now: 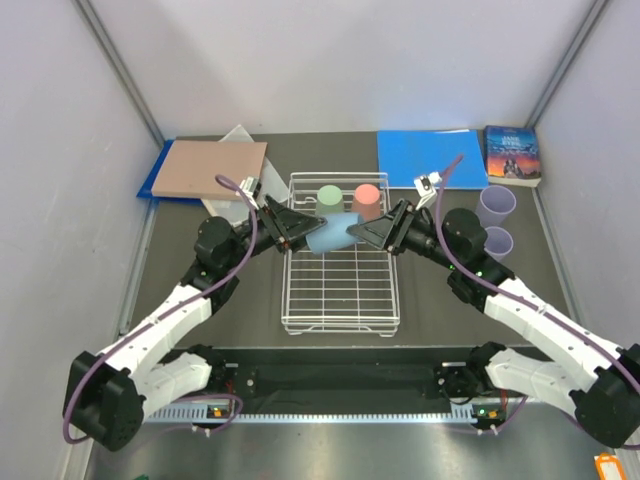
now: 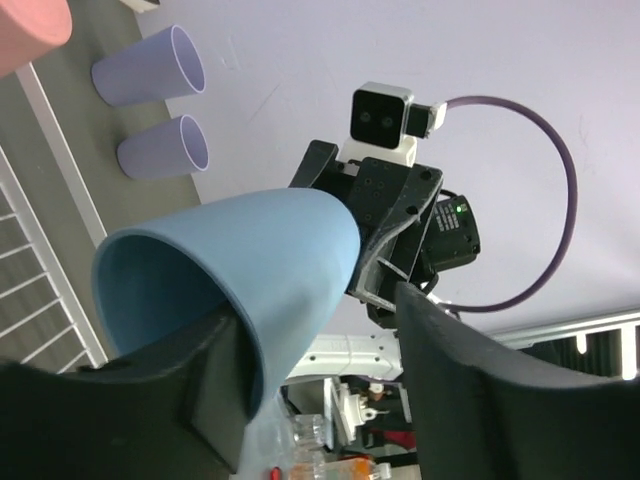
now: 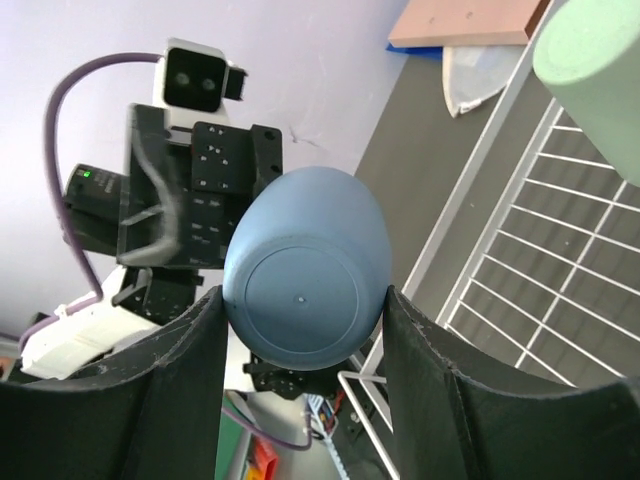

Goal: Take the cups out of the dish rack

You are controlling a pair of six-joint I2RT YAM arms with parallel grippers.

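1. Brown board [image 1: 210, 168] lies at the far left of the table, well apart from the rack.
2. Left gripper [image 1: 305, 232]: jaws parted. One finger [image 2: 150, 400] sits at the blue cup's open rim; the other finger [image 2: 470, 390] stands clear of the cup wall with a visible gap.
3. Dish rack [image 1: 340, 290] sits mid-table between the arms. Green cup [image 1: 330, 197] and pink cup [image 1: 367, 198] stand side by side at its far end.
4. Blue cup [image 1: 332, 236] is on its side above the rack, between the two grippers, mouth toward the left one.
5. Right gripper [image 1: 360, 232]: jaws clamped on the blue cup's base end, both fingers [image 3: 130, 400] touching its sides.
6. Two purple cups [image 1: 497, 205] stand upright on the table right of the rack, near each other.
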